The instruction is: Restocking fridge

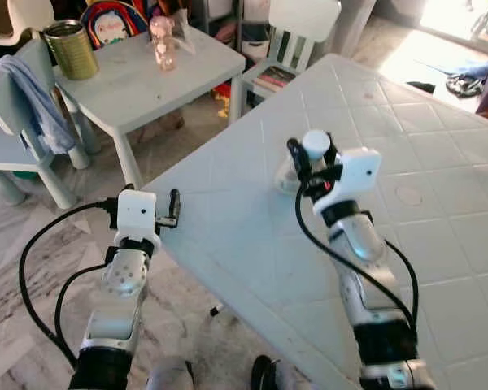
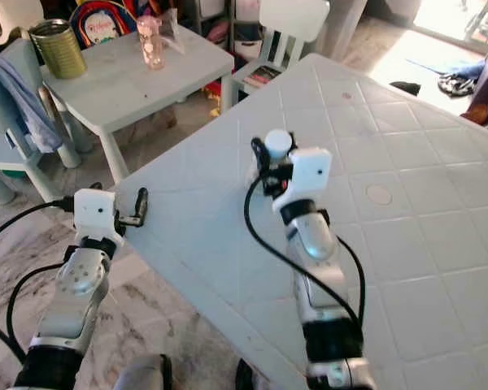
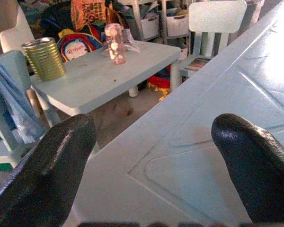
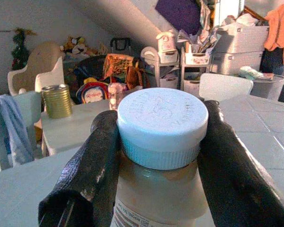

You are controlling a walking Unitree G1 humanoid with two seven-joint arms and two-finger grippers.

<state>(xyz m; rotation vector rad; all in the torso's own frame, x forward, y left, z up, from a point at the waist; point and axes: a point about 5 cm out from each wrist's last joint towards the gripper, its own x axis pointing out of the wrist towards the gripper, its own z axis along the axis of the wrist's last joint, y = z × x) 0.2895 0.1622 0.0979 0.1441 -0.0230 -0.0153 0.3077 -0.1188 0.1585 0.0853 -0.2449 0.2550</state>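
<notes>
Upper left of the frame: a small pale desk [image 1: 146, 89] carries a ribbed gold-green tin can [image 1: 71, 50], open at the top, contents not visible, and a pink clear bottle [image 1: 162, 42] with a lid, contents hard to make out. A blue cloth [image 1: 34, 101] hangs over the chair [image 1: 16, 134] just beside this desk; a second white chair [image 1: 297, 36] stands behind it with a book-like item [image 1: 274, 77] on its seat.

Lower left: the left pincer [image 1: 173, 210] hovers just at the near corner of the large white desk [image 1: 439, 236], whose top is moulded in a tile pattern. In the left wrist view its two black fingers [image 3: 47, 175] stand wide apart, with nothing between them but the desk edge.

Centre: the jar [image 1: 315, 146], with a white screw cap and a translucent body showing a pale brownish fill, stands upright on the large desk. The right pincer [image 1: 313, 162] is at the jar; in the right wrist view the cap [image 4: 162, 125] sits directly between the two black fingers [image 4: 92, 165], which lie against either side of the cap and neck, closed on it. The jar's lower body and label are cut off at the bottom of that view, only a strip of print showing. In the eye views the wrist housing hides most of the jar below the cap.

Right: a faint round mark [image 1: 407, 195] lies on the large desk. At the upper right edge, dark objects on the sunlit floor [image 1: 464, 81] are too small to identify.
</notes>
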